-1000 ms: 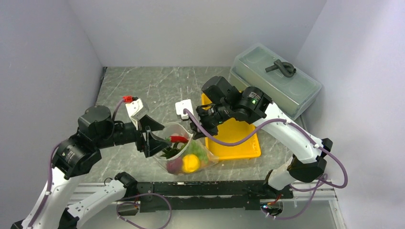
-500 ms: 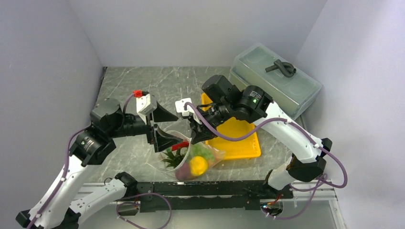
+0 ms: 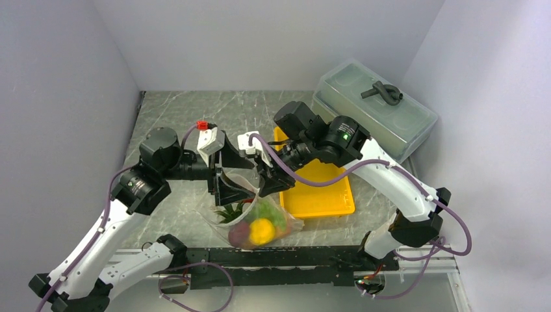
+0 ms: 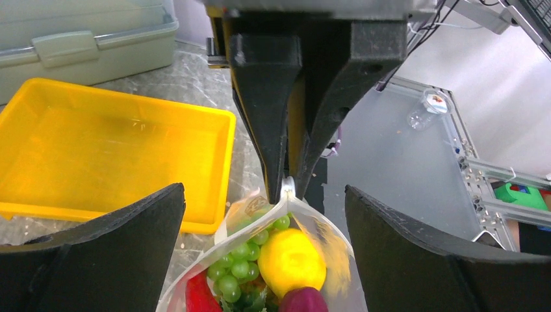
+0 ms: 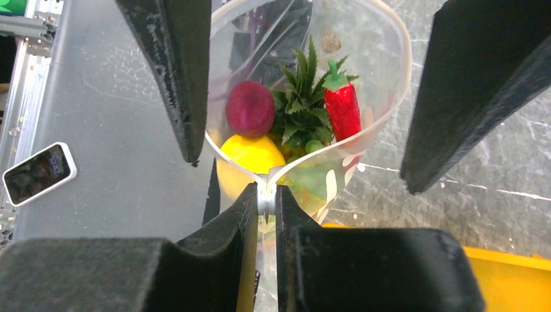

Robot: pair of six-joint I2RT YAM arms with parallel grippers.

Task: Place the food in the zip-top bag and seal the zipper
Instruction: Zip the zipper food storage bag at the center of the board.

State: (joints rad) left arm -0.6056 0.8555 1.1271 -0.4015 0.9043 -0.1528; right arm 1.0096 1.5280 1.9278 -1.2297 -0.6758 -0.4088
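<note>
The right tool [image 5: 265, 198] pinches the mouth edge of the zip-top bag [image 5: 321, 185], which hangs above the counter [image 3: 175, 117] holding the food [image 4: 292, 260]. The left tool [image 3: 227, 174] gapes wide, straddling its open mouth.

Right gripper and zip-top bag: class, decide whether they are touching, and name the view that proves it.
Touching. The right wrist view shows the right gripper pinched shut on the mouth edge of the zip-top bag.

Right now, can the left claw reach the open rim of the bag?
Probably yes. The left gripper is wide open and straddles the mouth of the zip-top bag, with nothing between it and the rim. The right gripper pinches one end of the mouth, which should steady it.
</note>
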